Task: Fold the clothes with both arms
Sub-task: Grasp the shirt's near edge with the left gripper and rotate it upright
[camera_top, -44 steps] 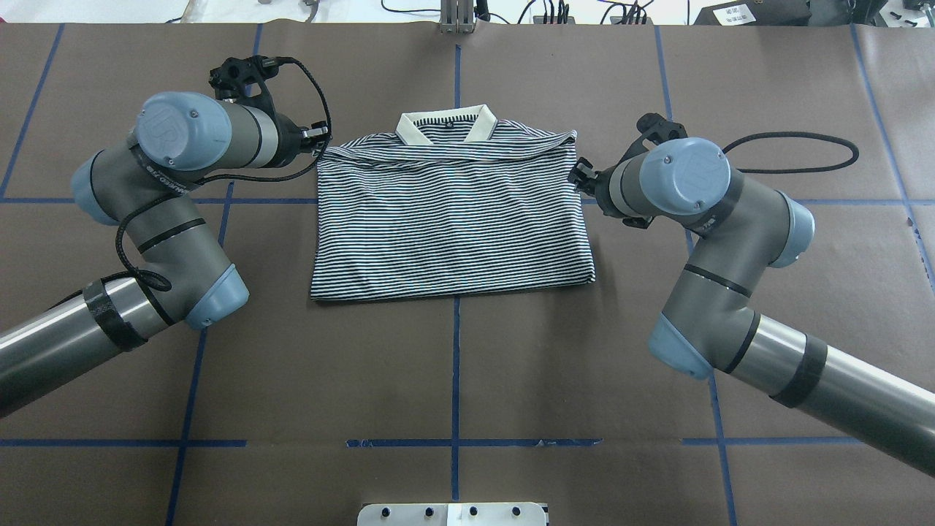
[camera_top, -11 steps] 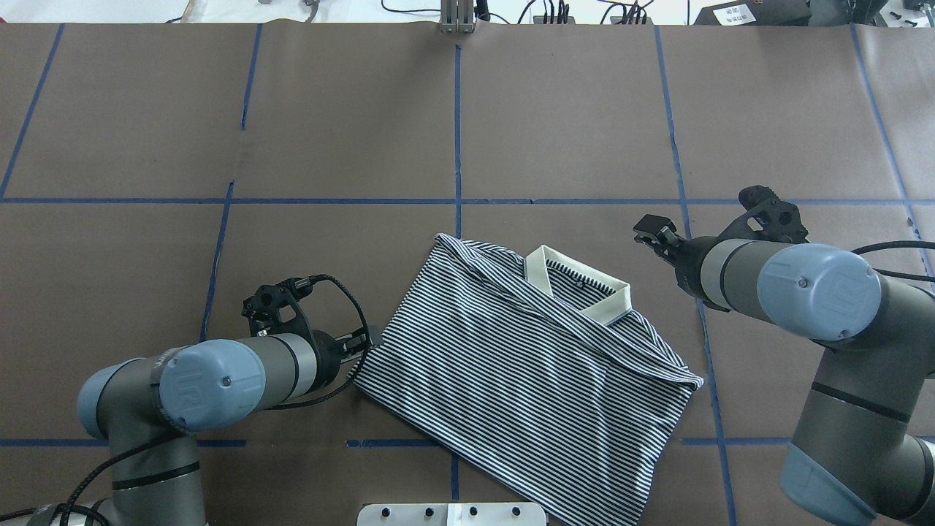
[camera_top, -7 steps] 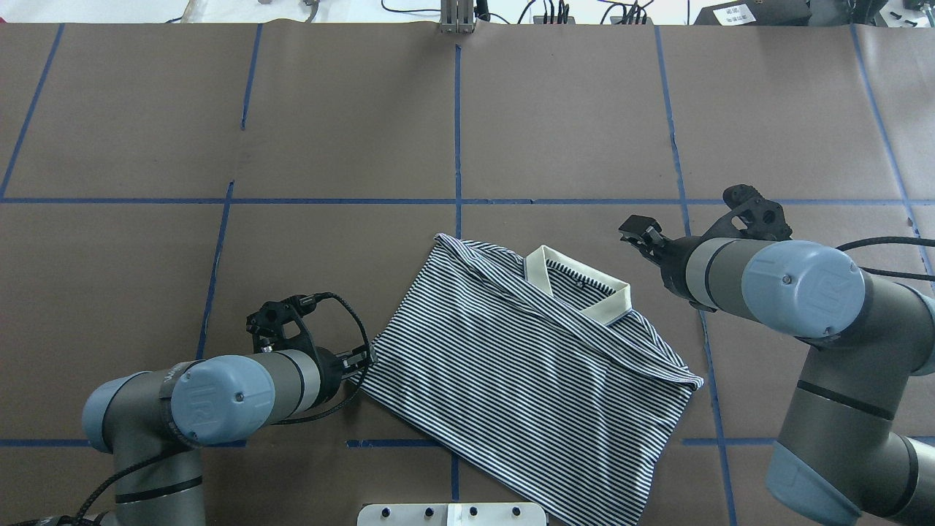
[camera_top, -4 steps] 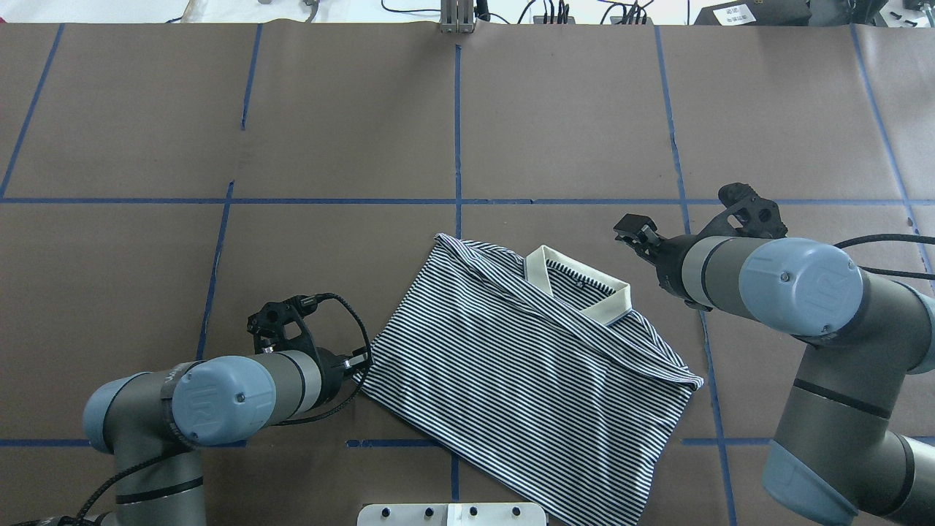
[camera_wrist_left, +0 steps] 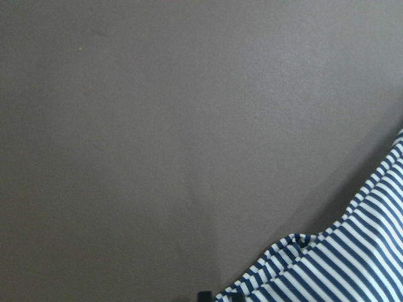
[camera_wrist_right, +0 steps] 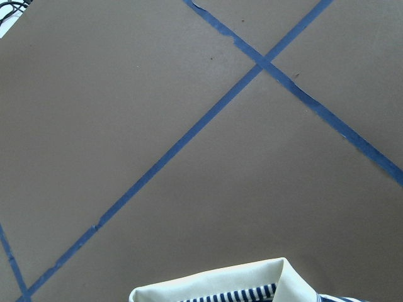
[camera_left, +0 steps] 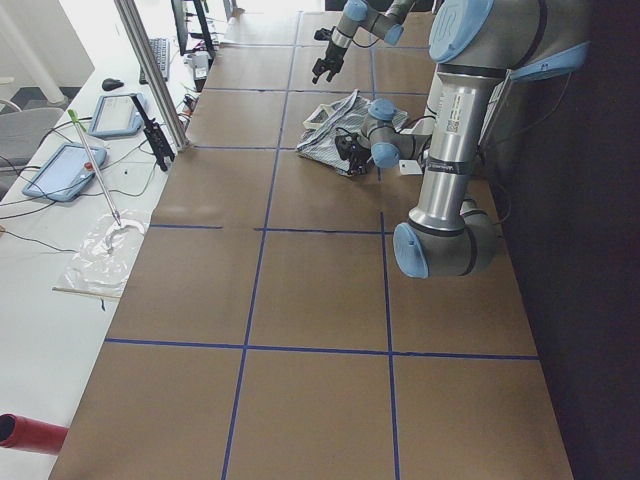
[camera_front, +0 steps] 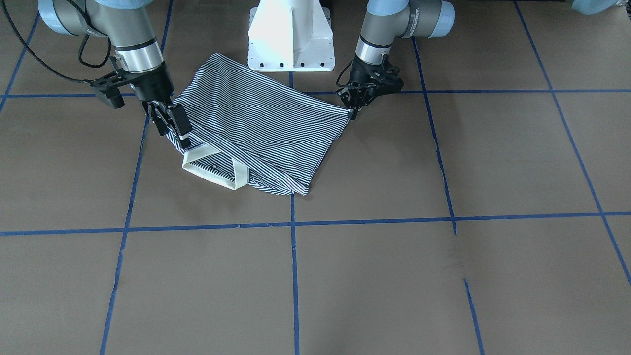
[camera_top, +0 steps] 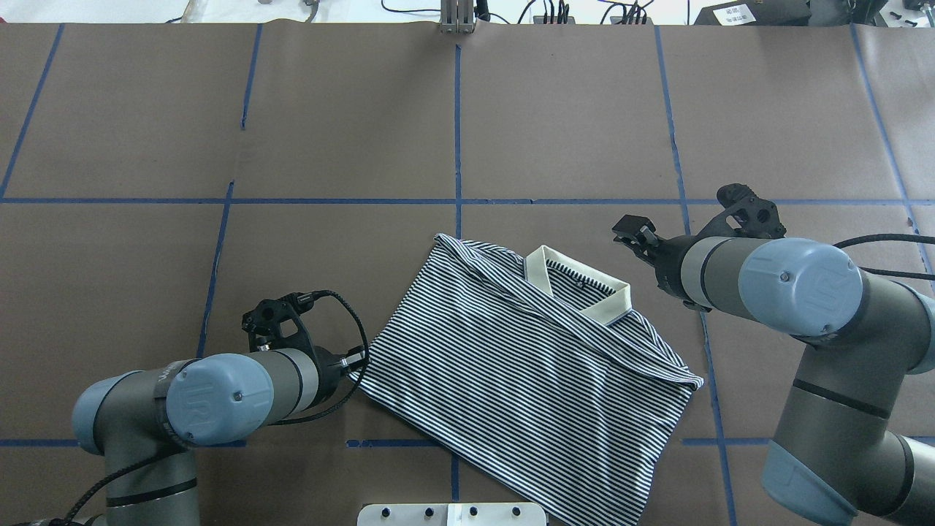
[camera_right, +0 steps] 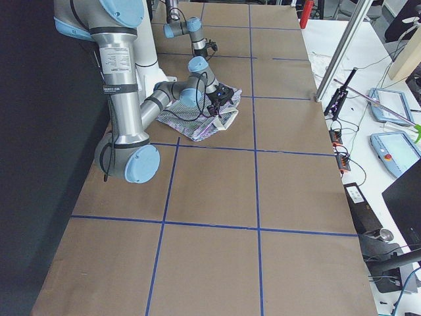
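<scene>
Left arm point(camera_top: 219, 398) was bent low on the robot's left of the white pedestal base point(camera_front: 291, 37), its forearm pointing across toward the cloth. Left gripper point(camera_top: 356, 359) sat just forward of the base and to its left. Its fingers were drawn together on one hem corner of the polo shirt point(camera_top: 511, 387). The left wrist view showed striped cloth puckered up toward one black fingertip point(camera_wrist_left: 204, 296) at the frame's bottom edge. The shirt lay on the brown desk point(camera_top: 329, 131) directly in front of the base, folded to a rough rectangle and turned askew. Its hem end was nearest the base, with the other hem corner just beside the base's foot plate. Its cream collar point(camera_top: 584, 292) was at the end away from the base, swung toward the robot's right. A blue tape line point(camera_top: 457, 146) ran straight out from the base and passed under the cloth. Right gripper point(camera_top: 632, 229) was farther out from the base than the collar, on the base's right. Its fingers were apart and held nothing, and in the overhead view it was clear of the cloth. The right wrist view showed only the collar's edge at the bottom, with desk and crossed tape beyond. Right arm point(camera_top: 796, 288) stood to the base's right, wrist reaching toward the collar.
</scene>
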